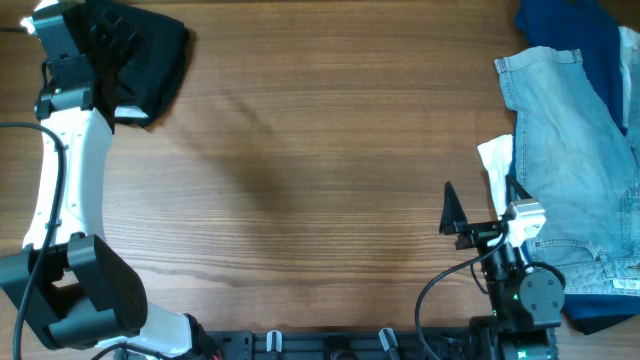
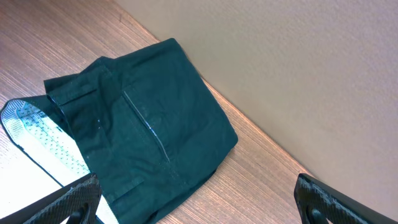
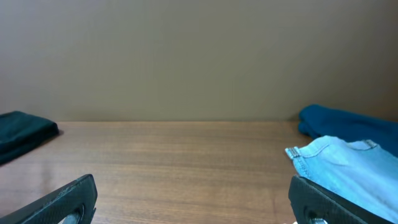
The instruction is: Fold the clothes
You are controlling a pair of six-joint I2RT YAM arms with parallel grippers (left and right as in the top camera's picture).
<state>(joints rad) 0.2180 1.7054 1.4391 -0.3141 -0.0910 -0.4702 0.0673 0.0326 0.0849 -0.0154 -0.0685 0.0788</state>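
Note:
The black shorts [image 1: 155,55] lie folded in a compact bundle at the table's far left corner, with a bit of white lining [image 1: 130,115] showing at the near edge. In the left wrist view the shorts [image 2: 149,130] fill the middle, with white lining [image 2: 37,137] at the left. My left gripper [image 1: 108,45] hovers over the bundle, open and empty [image 2: 199,205]. My right gripper [image 1: 482,203] is open and empty [image 3: 193,199] near the front right, beside the pale blue denim garment [image 1: 570,150].
A dark blue garment [image 1: 570,25] lies at the far right corner, partly under the denim [image 3: 348,168]. A white cloth flap [image 1: 495,160] sticks out at the denim's left edge. Bare wooden table [image 1: 320,170] spans the middle.

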